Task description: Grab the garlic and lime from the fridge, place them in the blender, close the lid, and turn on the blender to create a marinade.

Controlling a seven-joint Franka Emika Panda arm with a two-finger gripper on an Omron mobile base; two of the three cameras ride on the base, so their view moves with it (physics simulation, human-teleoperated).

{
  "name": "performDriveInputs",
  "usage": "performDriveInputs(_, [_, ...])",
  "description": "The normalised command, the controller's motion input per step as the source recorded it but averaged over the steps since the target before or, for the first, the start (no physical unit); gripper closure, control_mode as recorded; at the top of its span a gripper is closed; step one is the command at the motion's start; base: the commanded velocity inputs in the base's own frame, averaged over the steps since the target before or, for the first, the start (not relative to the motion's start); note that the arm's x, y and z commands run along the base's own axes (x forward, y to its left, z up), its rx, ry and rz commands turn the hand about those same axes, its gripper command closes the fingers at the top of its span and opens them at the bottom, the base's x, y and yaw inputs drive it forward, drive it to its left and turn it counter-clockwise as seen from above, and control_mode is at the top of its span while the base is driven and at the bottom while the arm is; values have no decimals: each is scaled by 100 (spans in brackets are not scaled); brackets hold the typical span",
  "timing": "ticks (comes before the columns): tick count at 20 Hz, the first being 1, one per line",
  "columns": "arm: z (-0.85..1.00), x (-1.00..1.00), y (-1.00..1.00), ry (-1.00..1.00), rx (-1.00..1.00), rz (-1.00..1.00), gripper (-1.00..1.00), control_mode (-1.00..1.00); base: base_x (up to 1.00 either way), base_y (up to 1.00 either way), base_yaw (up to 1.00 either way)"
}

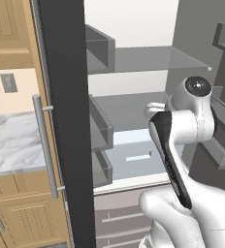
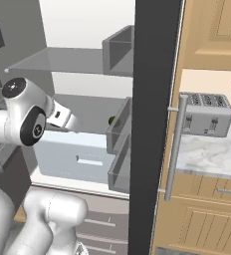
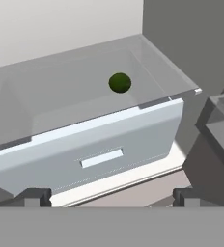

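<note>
The fridge (image 1: 66,121) stands open, its dark door edge and long silver handle (image 1: 45,145) toward me. The lime (image 3: 119,82) sits on the grey shelf directly above and behind the pale drawer (image 3: 99,149), toward the drawer's right end. The end effector (image 3: 111,197) hovers in front of the drawer, released, jaws spread wide and empty. A toaster (image 2: 207,113) rests on the counter (image 2: 212,154) beside the fridge.

Both base cams are sitting behind the white arm (image 1: 182,160), looking forward and down into the open grey-shelved fridge (image 1: 134,60) from opposite sides, sharing its pale blue drawer (image 2: 75,154). The hand cam is hovering closer, looking down at that drawer from just above.
</note>
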Motion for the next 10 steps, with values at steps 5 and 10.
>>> performDriveInputs(5, [-3,12,-11,0,0,2,-100,-100,0,0,0])
performDriveInputs(10, [-15,57,-13,1,0,0,-100,-100,0,0,0])
